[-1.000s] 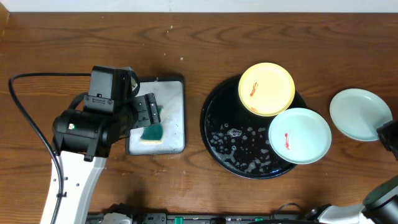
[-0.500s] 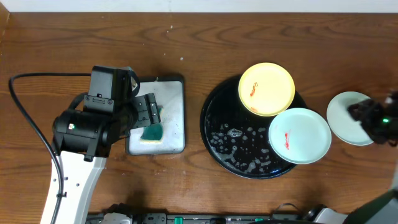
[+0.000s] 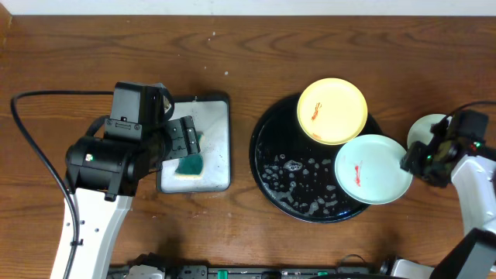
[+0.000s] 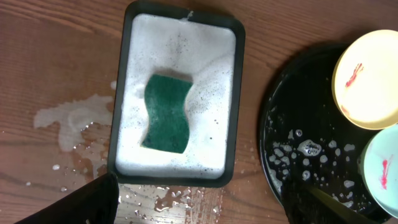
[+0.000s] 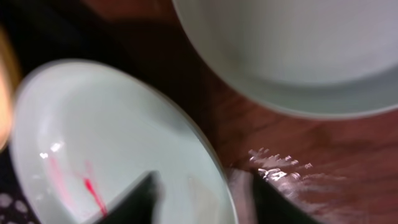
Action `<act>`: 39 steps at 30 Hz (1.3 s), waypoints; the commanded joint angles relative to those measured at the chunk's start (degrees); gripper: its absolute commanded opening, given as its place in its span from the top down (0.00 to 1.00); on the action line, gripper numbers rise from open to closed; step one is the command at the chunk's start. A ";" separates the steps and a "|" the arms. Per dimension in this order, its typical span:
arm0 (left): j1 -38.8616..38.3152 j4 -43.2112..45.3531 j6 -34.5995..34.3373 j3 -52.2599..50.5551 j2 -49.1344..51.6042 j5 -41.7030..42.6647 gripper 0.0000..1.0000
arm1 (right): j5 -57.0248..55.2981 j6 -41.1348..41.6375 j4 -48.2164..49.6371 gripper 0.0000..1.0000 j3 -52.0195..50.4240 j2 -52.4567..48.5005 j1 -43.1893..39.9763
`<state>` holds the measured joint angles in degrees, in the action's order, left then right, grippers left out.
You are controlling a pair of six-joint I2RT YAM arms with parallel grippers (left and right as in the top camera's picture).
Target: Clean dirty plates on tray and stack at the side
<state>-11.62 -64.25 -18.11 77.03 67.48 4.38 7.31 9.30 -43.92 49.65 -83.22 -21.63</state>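
The black tray (image 3: 288, 182) holds a yellow plate (image 3: 332, 110) at its far edge and a mint-green plate (image 3: 370, 169) at its right edge, each with red smears. A second mint-green plate (image 3: 431, 130) lies on the table to the right, partly under my right arm. My right gripper (image 3: 411, 160) is open, and its fingers (image 5: 205, 202) straddle the right rim of the smeared mint plate (image 5: 93, 137). The other mint plate (image 5: 298, 50) lies just beyond it. My left gripper (image 4: 199, 211) is open and empty above the sponge dish.
A rectangular dark-rimmed dish (image 3: 208, 180) of white foam holds a green sponge (image 4: 166, 114) left of the tray. Water is spilled on the wood left of the dish (image 4: 68, 118) and in front of it. Soapy drops cover the tray floor (image 4: 298, 143).
My right arm has come in from the right edge, moving left over the table plate to the rim of the mint plate on the tray. The left arm has not moved.
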 commanded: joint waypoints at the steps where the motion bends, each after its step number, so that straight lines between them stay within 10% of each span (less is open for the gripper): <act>1: 0.31 -0.17 0.28 0.11 -0.13 0.15 0.16 | -0.96 0.52 0.92 0.74 -2.27 -0.76 0.31; 8: 0.31 -0.17 0.28 0.11 -0.13 0.15 0.16 | 1.51 0.50 -2.03 0.99 -2.38 1.05 0.31; 24: 0.31 -0.17 0.28 0.11 -0.13 0.15 0.16 | 18.16 -4.20 -12.94 0.99 -2.05 17.64 7.76; 36: 0.31 -0.17 0.31 0.11 -0.13 0.15 0.16 | 6.82 20.98 10.08 0.99 -19.91 12.63 26.34; 39: 0.31 0.02 0.28 0.11 -0.13 0.15 0.16 | 5.14 18.05 11.41 0.81 -17.88 12.90 26.88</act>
<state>-11.62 -64.20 -18.11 77.03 67.48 4.40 16.43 25.69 -33.45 29.54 -71.05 4.43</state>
